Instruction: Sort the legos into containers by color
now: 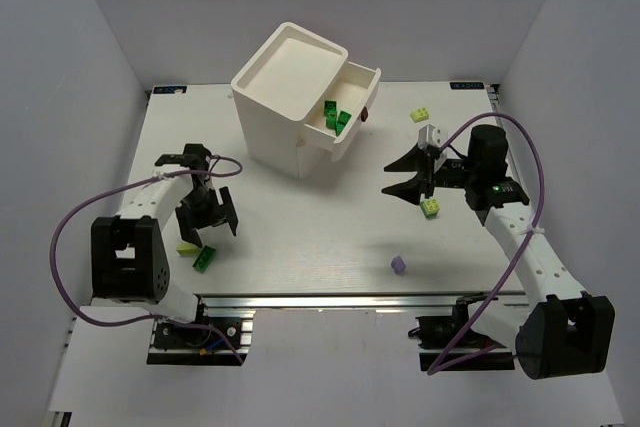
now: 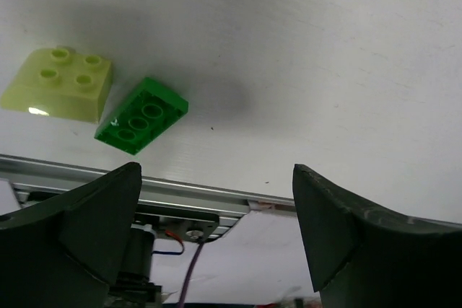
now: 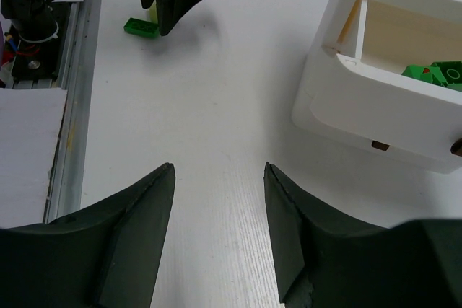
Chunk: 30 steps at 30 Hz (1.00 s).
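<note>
Well, my left gripper (image 2: pixel 216 176), wide open and empty, hangs near the green brick (image 2: pixel 141 115), far in front of the cabinet (image 1: pixel 275 97). I should pinch only that, not the yellow brick (image 2: pixel 59 84) just beside it. My right gripper (image 3: pixel 219 169) is open, empty too. I count three yellow, one purple brick (image 1: pixel 398 264), at least four green.

Found cabinet (image 1: pixel 285 97) at back centre of table (image 1: pixel 300 237), top drawer (image 1: pixel 352 87) pulled out rightward, bricks (image 1: pixel 337 119) in it. Found one brick (image 1: pixel 423 114) right of drawer, a second brick (image 1: pixel 431 208) nearer, a third brick (image 1: pixel 398 264) near front edge. Found two bricks (image 1: pixel 203 258) side by side at front left.
</note>
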Available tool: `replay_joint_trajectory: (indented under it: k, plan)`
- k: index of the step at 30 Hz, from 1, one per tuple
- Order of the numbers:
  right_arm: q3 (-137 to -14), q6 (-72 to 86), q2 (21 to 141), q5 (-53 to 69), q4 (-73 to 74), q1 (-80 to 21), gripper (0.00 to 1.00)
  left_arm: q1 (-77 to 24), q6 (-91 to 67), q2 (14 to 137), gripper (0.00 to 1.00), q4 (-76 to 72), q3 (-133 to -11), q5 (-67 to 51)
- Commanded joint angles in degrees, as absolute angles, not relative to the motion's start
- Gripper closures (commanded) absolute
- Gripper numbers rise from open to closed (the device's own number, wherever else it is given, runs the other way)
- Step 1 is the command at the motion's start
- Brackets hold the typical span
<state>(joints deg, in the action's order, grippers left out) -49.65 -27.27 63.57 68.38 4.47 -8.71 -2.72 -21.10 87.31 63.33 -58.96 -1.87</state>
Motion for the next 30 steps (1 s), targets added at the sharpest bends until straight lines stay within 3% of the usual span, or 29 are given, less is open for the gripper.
replay_joint_trajectory:
  k: [1, 6, 15, 30]
  plan:
    - [-49.0, -26.5, 62.4, 70.1, 2.7, -8.1, 0.42, -2.3, -28.8, 80.3, 0.06, 64.0, -56.3, -0.8]
    - [-48.5, -26.1, 62.8, 70.9, 2.0, -7.5, 0.42, -1.7, -41.9, 71.6, 0.03, 63.3, -50.7, 1.7]
    - [-47.8, -27.0, 62.7, 72.3, 2.7, -6.8, 0.42, 1.2, -59.2, 71.3, 0.02, 71.1, -48.3, 11.6]
    - [-47.4, -28.1, 61.4, 72.5, 5.3, -5.5, 0.42, 6.6, -54.0, 79.9, 0.02, 56.1, -45.8, 7.6]
